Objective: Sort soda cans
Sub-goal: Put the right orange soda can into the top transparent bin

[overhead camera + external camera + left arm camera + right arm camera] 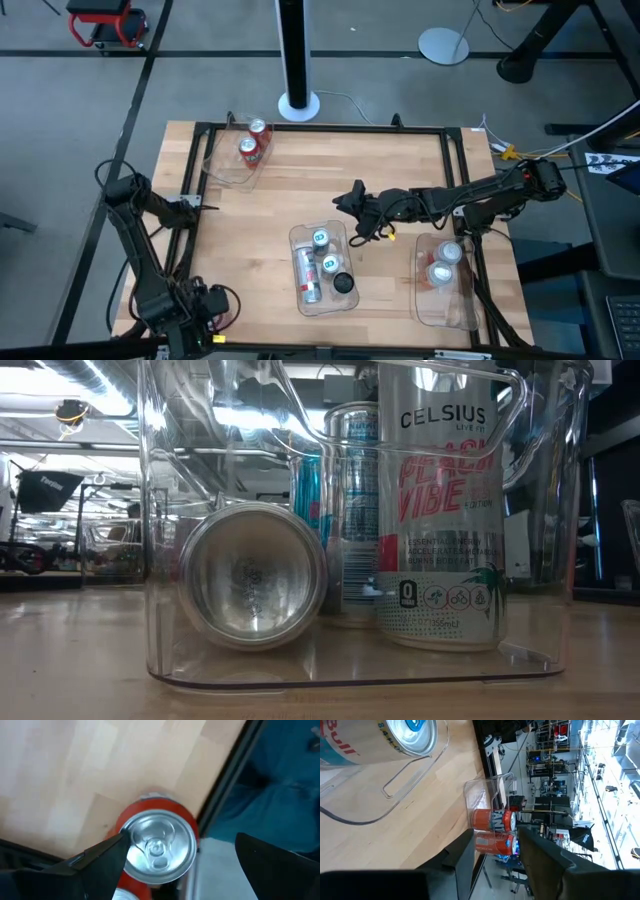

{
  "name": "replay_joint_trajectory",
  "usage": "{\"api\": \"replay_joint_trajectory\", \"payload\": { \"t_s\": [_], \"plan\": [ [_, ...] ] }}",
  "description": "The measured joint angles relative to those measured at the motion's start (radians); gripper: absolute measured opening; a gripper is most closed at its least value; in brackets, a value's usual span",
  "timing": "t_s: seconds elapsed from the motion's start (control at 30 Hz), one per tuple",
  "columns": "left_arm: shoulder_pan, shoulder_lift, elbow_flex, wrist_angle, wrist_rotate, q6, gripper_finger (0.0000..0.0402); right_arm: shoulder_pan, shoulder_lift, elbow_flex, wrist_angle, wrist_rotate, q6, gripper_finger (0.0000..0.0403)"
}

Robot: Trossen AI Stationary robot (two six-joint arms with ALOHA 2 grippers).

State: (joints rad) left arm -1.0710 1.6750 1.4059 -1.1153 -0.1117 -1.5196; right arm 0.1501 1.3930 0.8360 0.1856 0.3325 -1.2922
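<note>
Most cans sit in three clear bins in the high view: two red cans (251, 141) in the upper-left bin (222, 165), four cans in the centre bin (345, 301), one of them lying can (307, 274), and two silver cans (443, 262) in the lower-right bin (462, 312). The right gripper (345, 203) hangs just above the centre bin, fingers apart and empty. The left gripper (180, 865), at lower left, hangs open around a red can (159, 847) top.

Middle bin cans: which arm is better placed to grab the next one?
Right. The right pincer hovers open just beside the middle bin, while the left pincer sits far off by the table edge.
</note>
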Motion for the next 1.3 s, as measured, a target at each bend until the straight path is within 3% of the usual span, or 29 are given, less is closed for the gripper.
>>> {"api": "replay_joint_trajectory", "payload": {
  "t_s": [0.7, 1.13, 1.3],
  "plan": [
    [0.004, -0.013, 0.008, 0.01, 0.008, -0.026, 0.0354, 0.0, 0.0, 0.0, -0.001, -0.002, 0.003, 0.0154],
    [0.003, -0.017, 0.053, -0.137, 0.003, -0.023, 0.0354, 0.0, 0.0, 0.0, -0.002, -0.003, 0.003, 0.0154],
    [-0.009, -0.017, 0.021, -0.084, -0.004, -0.03, 0.0354, 0.0, 0.0, 0.0, -0.002, -0.003, 0.003, 0.0154]
  ]
}}
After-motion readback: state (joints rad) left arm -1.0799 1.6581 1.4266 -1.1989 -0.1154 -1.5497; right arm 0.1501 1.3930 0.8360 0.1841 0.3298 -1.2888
